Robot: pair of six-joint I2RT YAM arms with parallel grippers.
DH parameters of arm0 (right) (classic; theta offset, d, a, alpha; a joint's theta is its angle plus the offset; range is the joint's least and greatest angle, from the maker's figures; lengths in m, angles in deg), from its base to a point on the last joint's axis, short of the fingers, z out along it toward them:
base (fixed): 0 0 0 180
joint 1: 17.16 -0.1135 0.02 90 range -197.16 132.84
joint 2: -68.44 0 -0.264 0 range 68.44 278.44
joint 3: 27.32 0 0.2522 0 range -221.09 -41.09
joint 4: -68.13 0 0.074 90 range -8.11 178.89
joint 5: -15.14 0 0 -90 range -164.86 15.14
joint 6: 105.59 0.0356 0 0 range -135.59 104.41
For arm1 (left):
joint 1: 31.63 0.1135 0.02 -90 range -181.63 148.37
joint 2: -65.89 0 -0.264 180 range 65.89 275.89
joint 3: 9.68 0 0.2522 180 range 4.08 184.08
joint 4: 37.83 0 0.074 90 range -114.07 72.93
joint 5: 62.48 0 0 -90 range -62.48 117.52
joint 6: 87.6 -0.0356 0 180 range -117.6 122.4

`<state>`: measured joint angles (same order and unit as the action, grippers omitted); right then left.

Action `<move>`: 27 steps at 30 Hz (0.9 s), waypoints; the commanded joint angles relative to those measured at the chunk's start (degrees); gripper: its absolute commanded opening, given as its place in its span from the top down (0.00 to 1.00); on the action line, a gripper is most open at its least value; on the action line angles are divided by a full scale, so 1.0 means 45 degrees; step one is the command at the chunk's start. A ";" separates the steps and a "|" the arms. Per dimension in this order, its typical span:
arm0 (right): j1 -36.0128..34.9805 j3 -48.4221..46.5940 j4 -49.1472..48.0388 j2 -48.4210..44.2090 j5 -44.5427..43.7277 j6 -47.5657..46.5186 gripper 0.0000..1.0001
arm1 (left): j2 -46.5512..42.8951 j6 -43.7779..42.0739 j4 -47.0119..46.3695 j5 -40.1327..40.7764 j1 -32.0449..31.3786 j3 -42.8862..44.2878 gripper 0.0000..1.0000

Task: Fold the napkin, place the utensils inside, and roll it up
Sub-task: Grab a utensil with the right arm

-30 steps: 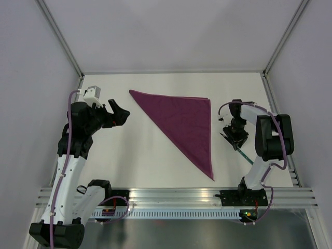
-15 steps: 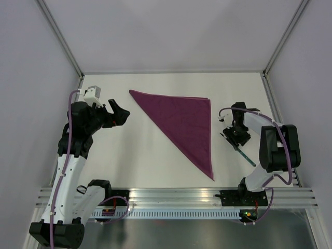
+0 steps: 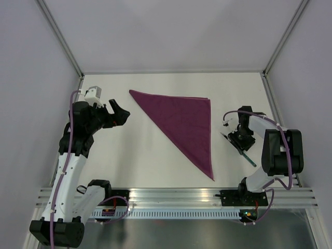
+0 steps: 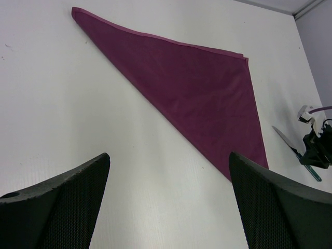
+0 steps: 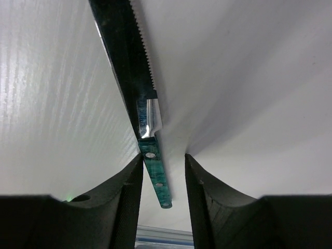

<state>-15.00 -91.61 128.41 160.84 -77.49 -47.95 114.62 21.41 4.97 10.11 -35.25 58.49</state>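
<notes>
The napkin [image 3: 184, 122] [image 4: 197, 98] is lying flat on the table [image 3: 155, 155] as a single magenta-purple triangle. Its long edge is running diagonally from the far-left corner down to the near-right tip. Its square corner is sitting at the far right.

There is one knife [image 3: 251, 161] [image 5: 148, 135], resting on the table just to the right of the napkin and not touching it. Its long axis is lying on a diagonal, roughly parallel to the napkin's long edge. The serrated blade is pointing far-left toward the cloth and the green handle is pointing near-right.

Two grippers are showing. The right gripper [image 3: 241, 142] [image 5: 163, 166] is reaching down over the knife with its fingers parted and straddling the green handle. A gap is showing on at least one side, so it is not clamping the knife. The left gripper [image 3: 118, 113] [image 4: 168, 155] is hovering to the left of the napkin, its fingers spread wide and holding nothing.
</notes>
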 commanded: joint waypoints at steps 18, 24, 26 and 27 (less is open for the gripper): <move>0.0166 -0.0507 -0.0261 -0.0338 0.1030 -0.0251 1.00 | 0.0323 0.0562 0.0012 0.0607 0.0023 0.0525 0.00; 0.0166 -0.1778 0.0228 -0.0338 0.1366 -0.0173 1.00 | 0.0304 0.0621 0.0168 0.0841 0.0023 0.0916 0.00; 0.0166 -0.2130 0.0442 -0.0241 0.1502 -0.0153 0.99 | 0.0323 0.0621 0.0168 0.0919 0.0023 0.1013 0.00; 0.0166 -0.2577 0.0540 -0.0182 0.1581 -0.0114 1.00 | 0.0420 0.0621 0.0168 0.0977 0.0023 0.1033 0.00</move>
<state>-14.41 -98.75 129.11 159.55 -71.87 -49.32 116.15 21.47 5.14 13.17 -35.25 60.52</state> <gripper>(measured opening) 0.171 0.994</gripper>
